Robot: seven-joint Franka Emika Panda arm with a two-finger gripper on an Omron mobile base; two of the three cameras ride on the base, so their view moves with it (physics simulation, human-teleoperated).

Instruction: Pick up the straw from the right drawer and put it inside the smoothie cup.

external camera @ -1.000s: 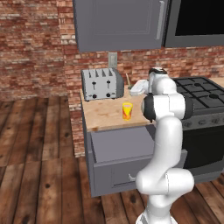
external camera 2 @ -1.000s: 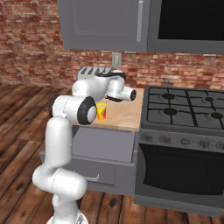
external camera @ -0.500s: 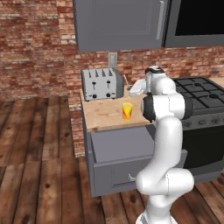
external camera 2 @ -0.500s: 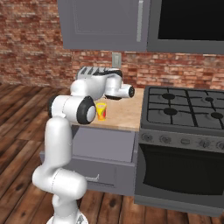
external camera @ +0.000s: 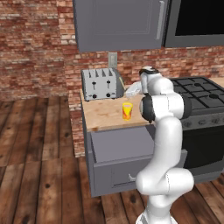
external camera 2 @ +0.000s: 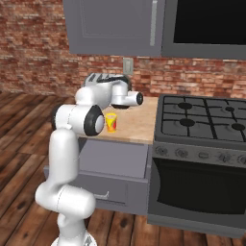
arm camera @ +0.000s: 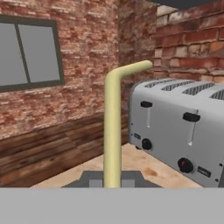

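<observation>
My gripper (arm camera: 112,179) is shut on the straw (arm camera: 112,127), a pale yellow stick that rises from between the fingertips and bends over at its top. In the left base view the gripper (external camera: 132,90) hovers over the back of the wooden counter, between the toaster and the stove, pointing towards the toaster. The smoothie cup (external camera: 127,111) (external camera 2: 111,122), small and yellow with a red-orange mark, stands upright on the counter just in front of and below the hand. Under the counter the right drawer (external camera: 118,144) (external camera 2: 115,156) is pulled open.
A silver toaster (external camera: 101,84) (arm camera: 179,131) stands at the back of the wooden counter (external camera: 103,118), close ahead of the hand. A black gas stove (external camera 2: 202,120) adjoins on the right. Grey upper cabinets (external camera: 118,22) hang above. The open drawer juts out over the wood floor.
The hand has shifted slightly left, towards the toaster, still gripping the straw. The cup and the drawer have not moved.
</observation>
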